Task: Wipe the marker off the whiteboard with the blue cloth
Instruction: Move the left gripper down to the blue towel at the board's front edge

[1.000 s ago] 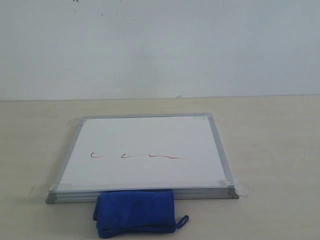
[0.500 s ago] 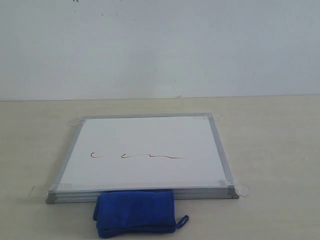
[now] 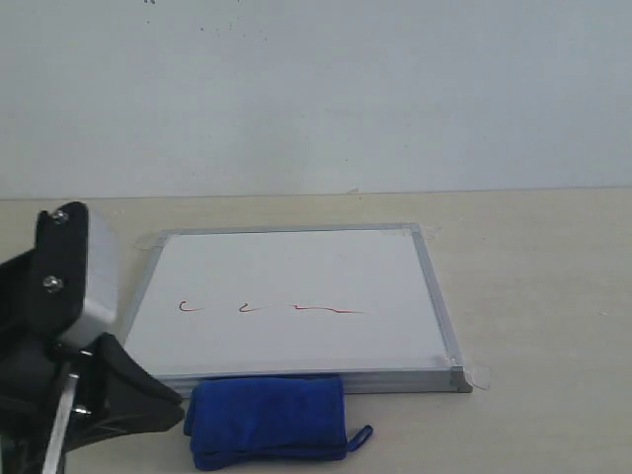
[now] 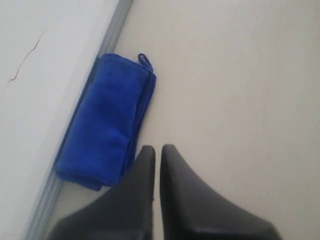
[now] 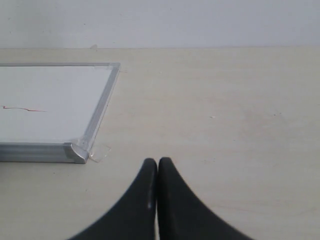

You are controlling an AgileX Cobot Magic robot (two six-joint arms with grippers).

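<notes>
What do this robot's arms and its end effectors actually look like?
The left end effector and right end effector are each a pair of smooth black fingers tapering to blunt tips. The left arm is black with two silver screws and a pale grey block beside them. No markings show.

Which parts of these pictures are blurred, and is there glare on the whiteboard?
Exterior view: even, soft light, no glare on the whiteboard, the marker line readable; the left arm, close to the lens, looks blurred. Left wrist view: the blue cloth is fairly sharp, the left gripper dark and soft-edged. Right wrist view: the right gripper is a dark shape without detail.
</notes>
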